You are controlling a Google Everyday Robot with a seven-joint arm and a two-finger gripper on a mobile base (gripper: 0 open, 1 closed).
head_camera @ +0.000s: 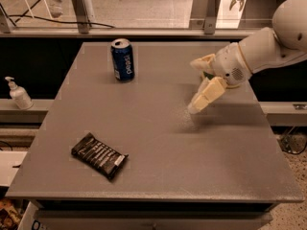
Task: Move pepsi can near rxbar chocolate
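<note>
The pepsi can point(123, 60), dark blue with white lettering and a silver top, stands upright at the back left of the grey table point(158, 128). The rxbar chocolate point(99, 155), a flat black wrapper with pale lettering, lies at the front left, well apart from the can. My gripper point(197, 84) hangs above the table's right middle, to the right of the can and at some distance from it. Its two pale fingers point(207, 97) are spread apart and hold nothing.
A sliver of a green sponge point(207, 74) shows behind the gripper at the back right. A white pump bottle point(19, 94) stands on a ledge left of the table. A railing and posts run behind the table's far edge.
</note>
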